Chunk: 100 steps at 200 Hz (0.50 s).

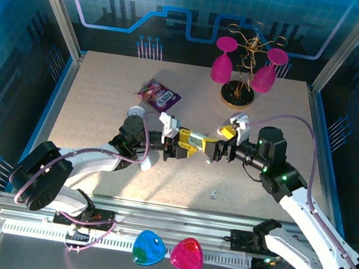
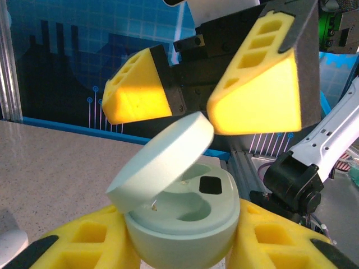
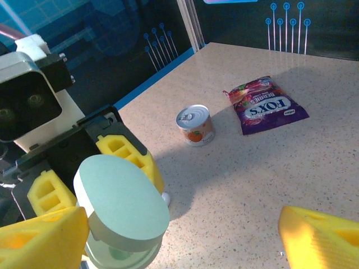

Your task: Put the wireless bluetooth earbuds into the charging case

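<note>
My left gripper [image 1: 193, 141] is shut on the mint charging case [image 2: 180, 224], its yellow fingers [image 2: 84, 241] pressing the base from both sides. The lid [image 2: 162, 159] stands half open, and both sockets inside look empty. My right gripper [image 1: 216, 149] is open and faces the case, its fingers [image 2: 263, 84] spread just above the lid. In the right wrist view the lid [image 3: 120, 199] lies by my right gripper's [image 3: 179, 246] left finger [image 3: 39, 241]. One tiny white earbud [image 1: 214, 194] lies on the table in front of the grippers.
A small tin can [image 3: 194, 124] and a purple candy bag [image 3: 266, 105] lie on the far left of the table. A gold rack with pink glasses [image 1: 243, 69] stands at the back. A small white rounded thing [image 3: 165, 197] rests under the left gripper.
</note>
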Available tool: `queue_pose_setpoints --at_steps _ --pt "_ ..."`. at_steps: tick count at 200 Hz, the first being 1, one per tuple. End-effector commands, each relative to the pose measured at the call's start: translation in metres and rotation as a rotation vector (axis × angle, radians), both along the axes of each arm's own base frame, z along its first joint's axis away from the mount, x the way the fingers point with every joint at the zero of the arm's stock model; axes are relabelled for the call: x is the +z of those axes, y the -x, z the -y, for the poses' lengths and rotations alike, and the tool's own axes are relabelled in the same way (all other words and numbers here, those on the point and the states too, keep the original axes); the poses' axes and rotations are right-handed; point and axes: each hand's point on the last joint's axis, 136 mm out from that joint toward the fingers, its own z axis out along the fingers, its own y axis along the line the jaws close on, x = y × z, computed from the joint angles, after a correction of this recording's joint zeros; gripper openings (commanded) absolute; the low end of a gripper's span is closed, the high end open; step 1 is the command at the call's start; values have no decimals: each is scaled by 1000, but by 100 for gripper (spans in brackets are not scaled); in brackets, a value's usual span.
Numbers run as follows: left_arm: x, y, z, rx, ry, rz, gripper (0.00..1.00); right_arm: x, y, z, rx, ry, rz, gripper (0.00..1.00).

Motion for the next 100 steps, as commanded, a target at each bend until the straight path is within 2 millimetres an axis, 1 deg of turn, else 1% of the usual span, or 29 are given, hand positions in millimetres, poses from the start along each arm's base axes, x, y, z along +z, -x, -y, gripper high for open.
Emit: queue_pose_setpoints --at_steps 1,73,87,100 --pt "22 22 -2 -76 41 118 25 3 -12 7 -65 14 6 87" --pt "21 23 -4 -73 36 130 25 12 -9 10 -66 9 23 88" --pt "20 22 -3 -66 33 130 25 15 -6 9 -48 -7 33 88" --pt "19 19 -4 -50 28 134 25 23 1 6 -19 -39 55 89"
